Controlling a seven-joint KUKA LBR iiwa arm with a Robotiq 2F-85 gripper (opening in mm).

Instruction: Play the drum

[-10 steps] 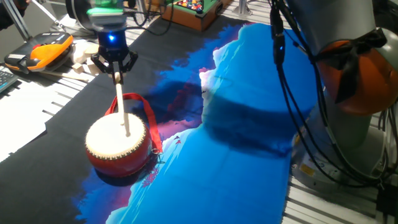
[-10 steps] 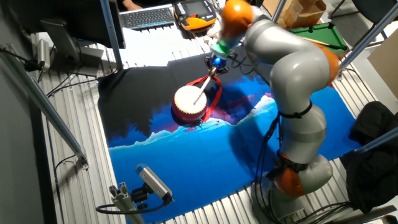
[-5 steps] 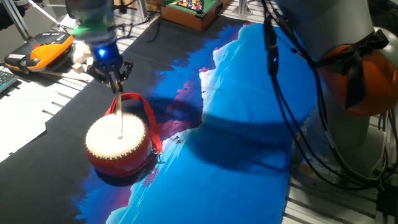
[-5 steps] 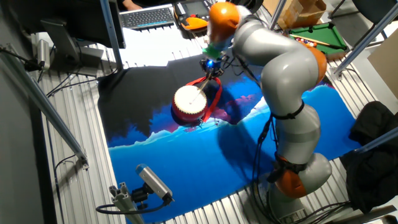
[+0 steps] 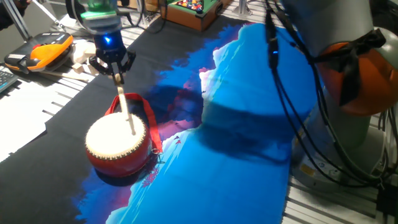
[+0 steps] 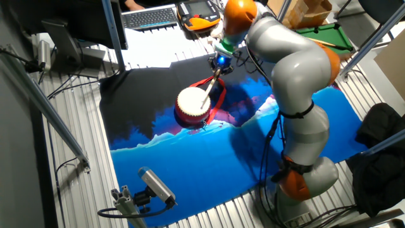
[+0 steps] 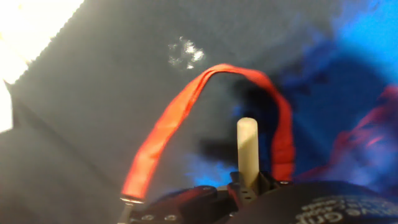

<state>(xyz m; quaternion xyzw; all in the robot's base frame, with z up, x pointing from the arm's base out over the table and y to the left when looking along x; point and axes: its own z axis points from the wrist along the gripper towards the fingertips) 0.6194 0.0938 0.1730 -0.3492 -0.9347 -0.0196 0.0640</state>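
The drum (image 5: pixel 118 144) has a red body and a cream-white skin top; it stands on the dark cloth at the left and also shows in the other fixed view (image 6: pixel 193 105). Its red strap loop (image 5: pixel 142 107) lies behind it and arches across the hand view (image 7: pixel 186 106). My gripper (image 5: pixel 114 70) hangs above the drum's far side, shut on a thin wooden stick (image 5: pixel 125 104). The stick slants down and its tip rests on or just above the skin. The stick's upper end shows in the hand view (image 7: pixel 247 149).
A blue and black cloth (image 5: pixel 249 137) covers the table. An orange device (image 5: pixel 43 51) and papers lie at the far left. A small pool-table toy (image 5: pixel 189 9) stands at the back. My arm's base and cables (image 5: pixel 336 93) fill the right side.
The gripper has shifted slightly right and up from half a second ago. The stick's tip has moved across the skin towards the right, back near where it was a second ago.
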